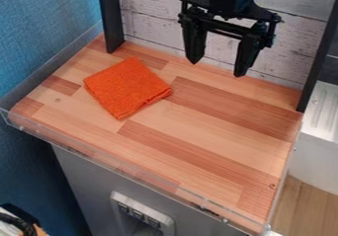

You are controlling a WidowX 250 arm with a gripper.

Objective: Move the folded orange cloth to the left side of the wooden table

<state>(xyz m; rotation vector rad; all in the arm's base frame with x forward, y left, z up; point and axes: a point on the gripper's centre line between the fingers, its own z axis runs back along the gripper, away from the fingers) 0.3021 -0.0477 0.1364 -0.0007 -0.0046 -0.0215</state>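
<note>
The black gripper hangs at the upper middle of the camera view, over the back part of the wooden surface. Its two fingers stand wide apart, pointing down, and nothing is between them. An orange folded cloth lies flat on the wooden surface, left of the gripper and closer to the camera. The cloth and the gripper are apart.
Behind the surface stands a whitewashed plank wall, with a dark post at its left and another at its right. A clear low rim runs along the front edge. A white object stands beyond the right edge.
</note>
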